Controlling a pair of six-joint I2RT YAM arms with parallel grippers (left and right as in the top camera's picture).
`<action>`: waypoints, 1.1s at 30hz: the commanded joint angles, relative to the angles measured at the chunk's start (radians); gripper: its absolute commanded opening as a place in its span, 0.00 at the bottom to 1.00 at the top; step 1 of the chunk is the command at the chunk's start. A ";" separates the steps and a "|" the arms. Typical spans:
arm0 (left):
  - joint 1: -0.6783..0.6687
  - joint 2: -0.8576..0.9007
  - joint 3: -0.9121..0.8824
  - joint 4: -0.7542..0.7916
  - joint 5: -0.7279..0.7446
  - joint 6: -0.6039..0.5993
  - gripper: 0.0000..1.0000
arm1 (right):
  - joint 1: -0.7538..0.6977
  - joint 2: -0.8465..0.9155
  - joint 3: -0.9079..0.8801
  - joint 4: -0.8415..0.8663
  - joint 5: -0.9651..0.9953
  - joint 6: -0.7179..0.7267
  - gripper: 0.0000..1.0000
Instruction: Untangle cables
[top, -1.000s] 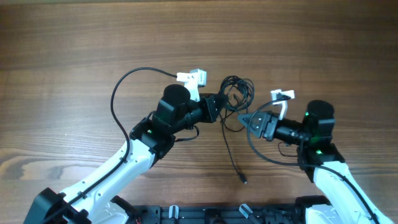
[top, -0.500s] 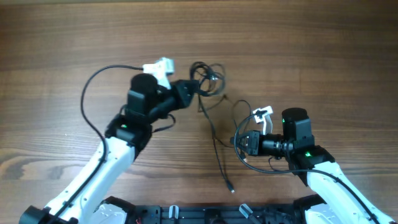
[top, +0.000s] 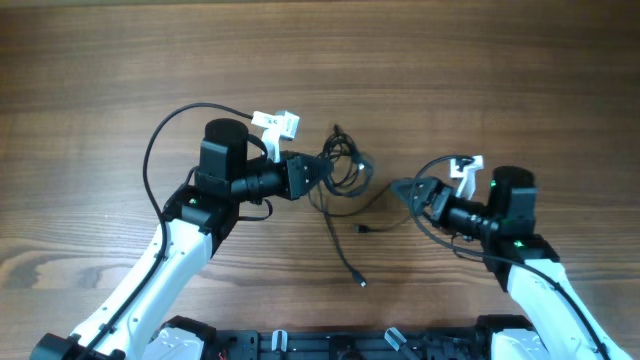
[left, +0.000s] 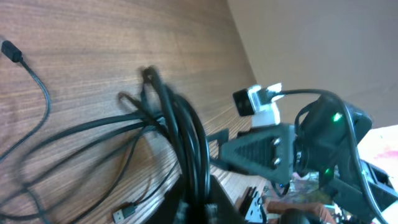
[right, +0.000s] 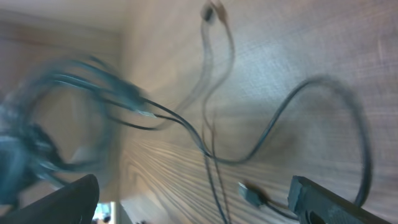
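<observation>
Currently, operator, your stock reads as follows.

Item 1, left claw (top: 318, 172): pinched closed on the cables (top: 346, 167). Your left wrist view shows the bunch (left: 180, 124) rising straight out from between the left claw (left: 194, 202), clamped at its base.

Item 2, cables: thin black cords gathered in a loose tangle of loops right at the left claw's tip and touching it. The tangle sits between your 2 claws, well closer to the left one. 1 long strand trails away from that claw across the table (top: 520, 80) and ends in a small plug (top: 362, 283). A shorter strand ends in a second plug (top: 361, 229), lying about midway between the claws.

Item 3, right claw (top: 405, 190): fingers spread wide, holding nothing. Your right wrist view is blurred. It shows the second plug (right: 250, 194) flat on the wood in the gap between the 2 fingers (right: 62, 199), touching neither. A curve of cord lies just ahead of the claw, and the tangle (right: 74, 112) is farther out, toward the left finger's side.
</observation>
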 joint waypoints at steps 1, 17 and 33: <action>-0.002 -0.013 0.010 -0.018 0.011 -0.020 0.04 | -0.034 0.001 0.005 0.029 -0.119 0.017 1.00; -0.111 -0.013 0.011 0.051 0.038 -0.021 0.04 | 0.010 0.001 0.005 0.232 -0.177 -0.066 0.65; -0.111 -0.013 0.011 0.051 0.081 -0.023 0.04 | 0.192 0.001 0.004 0.169 0.069 -0.059 0.04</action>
